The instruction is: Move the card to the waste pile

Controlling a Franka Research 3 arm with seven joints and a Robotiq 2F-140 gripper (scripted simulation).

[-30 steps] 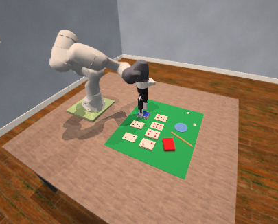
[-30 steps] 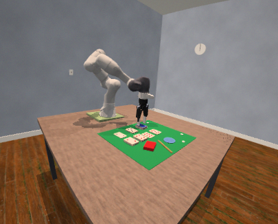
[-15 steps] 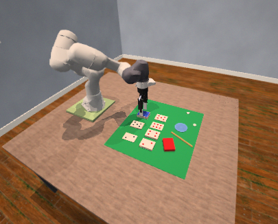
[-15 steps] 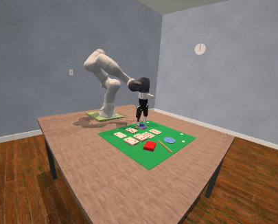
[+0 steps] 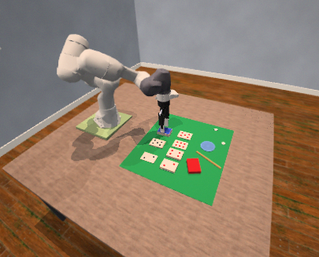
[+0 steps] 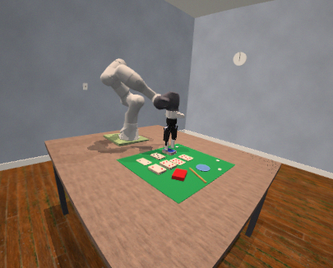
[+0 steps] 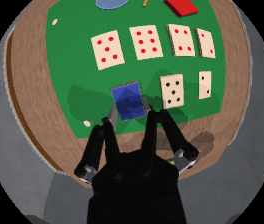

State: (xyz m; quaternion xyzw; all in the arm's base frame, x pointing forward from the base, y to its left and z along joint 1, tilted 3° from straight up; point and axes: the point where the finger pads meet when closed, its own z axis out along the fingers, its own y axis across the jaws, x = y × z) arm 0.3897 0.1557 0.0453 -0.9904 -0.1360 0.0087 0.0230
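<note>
The face-down stock (image 7: pixel 128 100) is a small stack with a blue back, near the edge of the green mat (image 5: pixel 179 158) closest to the arm's base. It also shows in the top and exterior views (image 5: pixel 165 131) (image 6: pixel 169 150). My gripper (image 7: pixel 129 105) points straight down over it, with one finger on each side of the top card. The fingers stand partly closed, and no gap to the card's edges is visible. The waste pile (image 7: pixel 172 91) (image 5: pixel 157 143), face up with black pips, lies beside the stock in the same row.
One more face-up card (image 5: pixel 149 157) lies in that row. A row of red-pip cards (image 5: pixel 177 150) lies beyond it. A red block (image 5: pixel 193 165), a blue disc (image 5: pixel 207 146), a thin wooden stick (image 5: pixel 208 159) and two small white pieces (image 5: pixel 223 143) sit further out on the mat.
</note>
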